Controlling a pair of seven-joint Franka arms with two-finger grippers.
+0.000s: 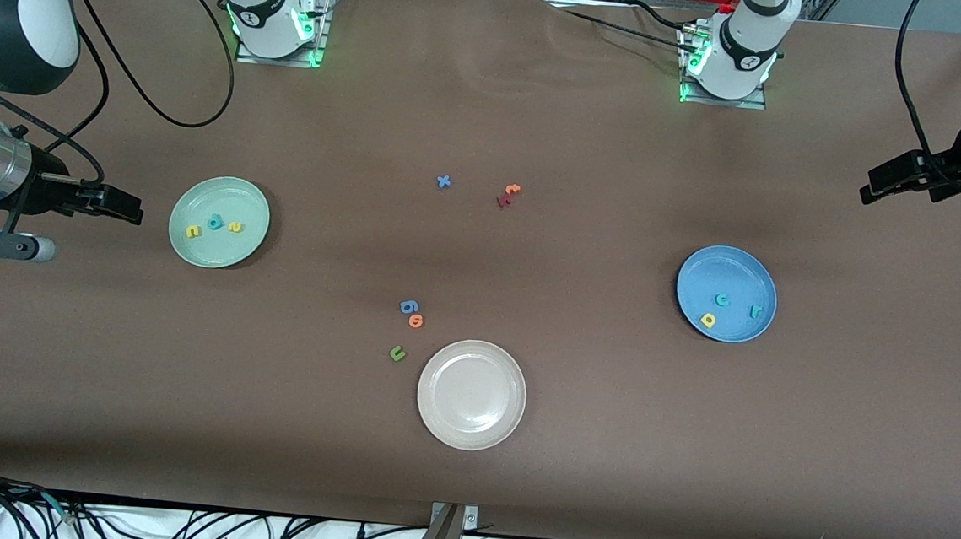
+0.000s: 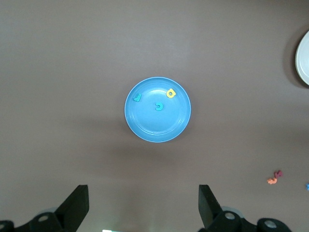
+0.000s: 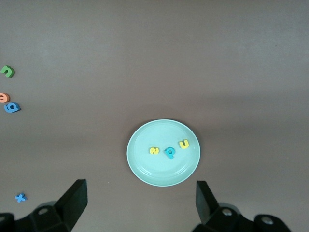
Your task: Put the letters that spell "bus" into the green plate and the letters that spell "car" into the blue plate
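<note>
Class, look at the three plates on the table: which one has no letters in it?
The cream-white plate, nearest the front camera. The green plate and the blue plate each hold three foam letters; this one holds none.

no printed text reads anywhere; only foam letter shapes lie on the plates and table.

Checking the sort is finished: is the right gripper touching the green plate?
Apart. The right wrist view shows the open right gripper high above the table, brown cloth between it and the green plate.
</note>
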